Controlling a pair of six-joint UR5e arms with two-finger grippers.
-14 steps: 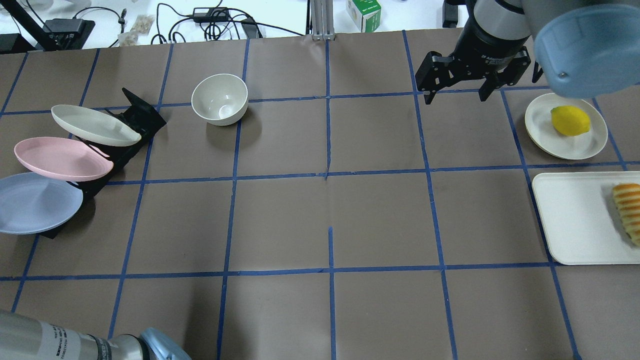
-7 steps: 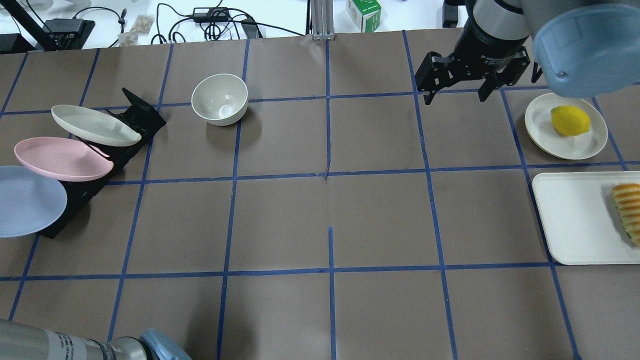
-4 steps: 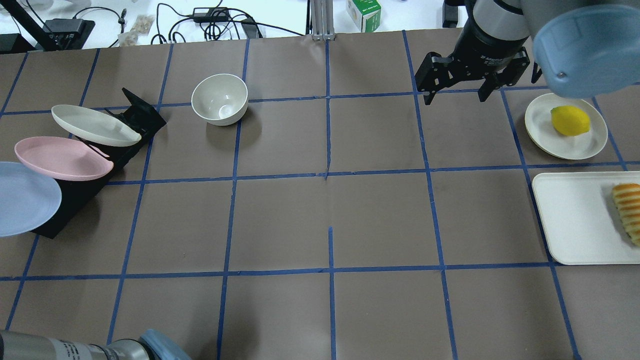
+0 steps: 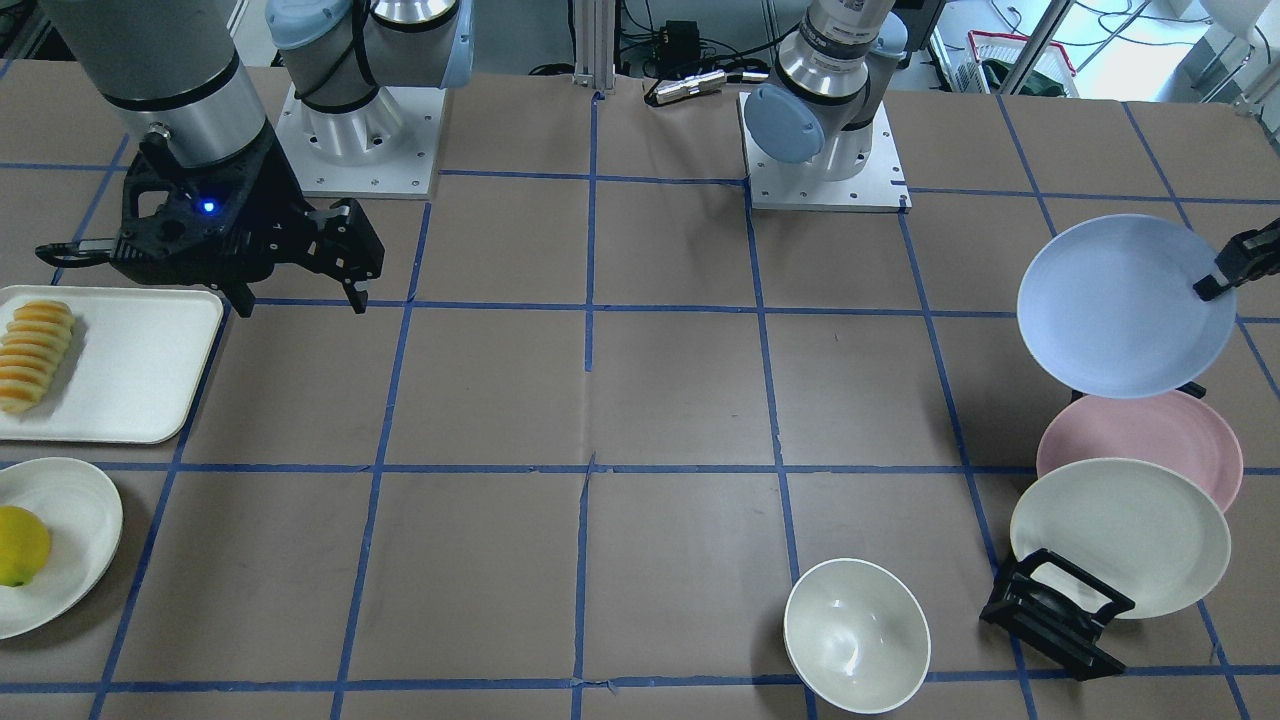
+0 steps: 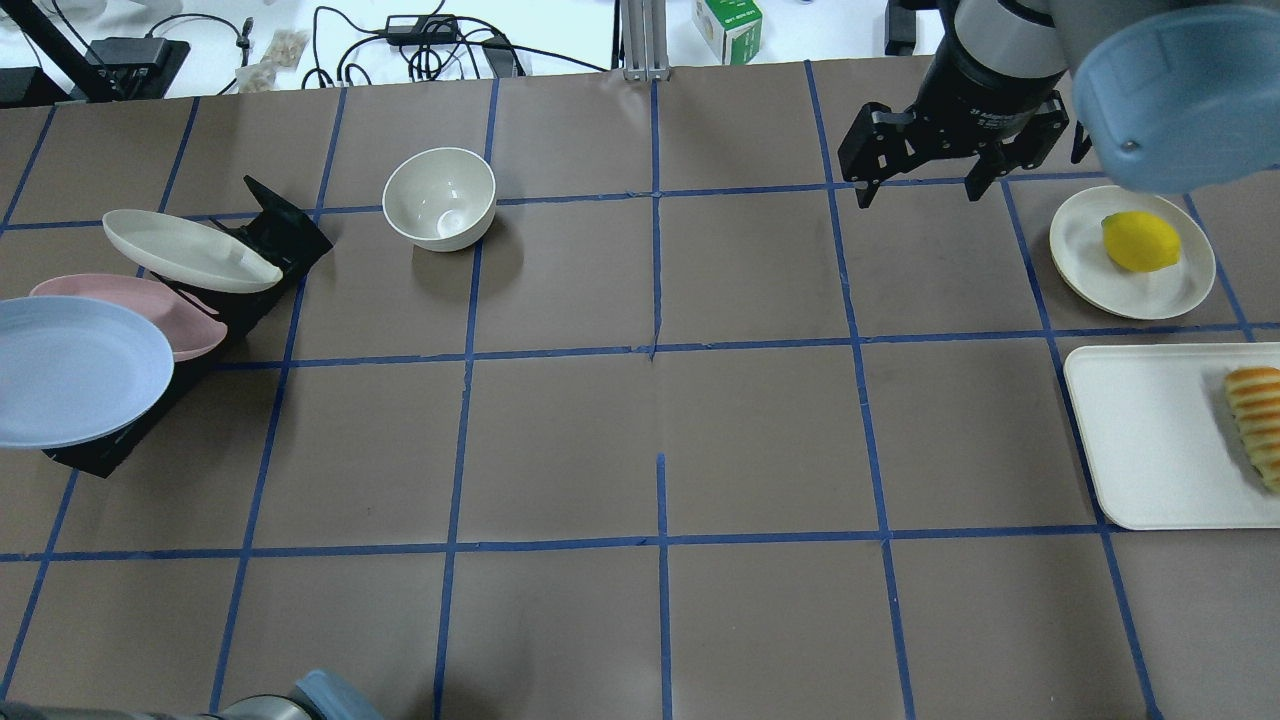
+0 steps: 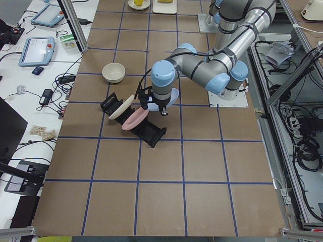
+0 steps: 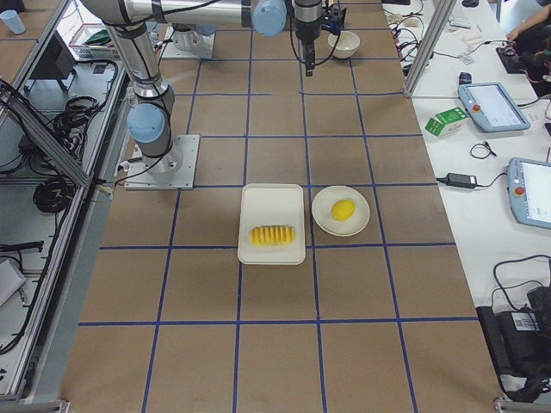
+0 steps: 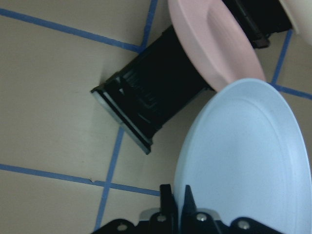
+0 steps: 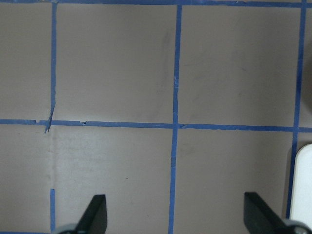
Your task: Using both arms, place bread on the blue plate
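The blue plate (image 5: 80,370) is held in the air at the table's left end, over the black rack and partly over the pink plate. My left gripper (image 4: 1218,283) is shut on its rim; the left wrist view shows the fingers (image 8: 167,204) clamped on the plate's edge (image 8: 248,161). The bread (image 5: 1255,420) lies on a white tray (image 5: 1150,440) at the right end; it also shows in the front-facing view (image 4: 35,355). My right gripper (image 5: 920,192) is open and empty above the table, beyond the tray and beside the lemon's plate. It also shows in the front-facing view (image 4: 300,300).
A black rack (image 5: 270,240) holds a pink plate (image 5: 195,335) and a cream plate (image 5: 190,250). A cream bowl (image 5: 440,197) stands to the rack's right. A lemon (image 5: 1140,240) sits on a cream plate (image 5: 1085,250) beyond the tray.
The blue plate has come out of the rack: it slid left, then rose, and now overlaps the pink plate. The left arm's elbow has dropped lower. The right gripper shifted slightly right.
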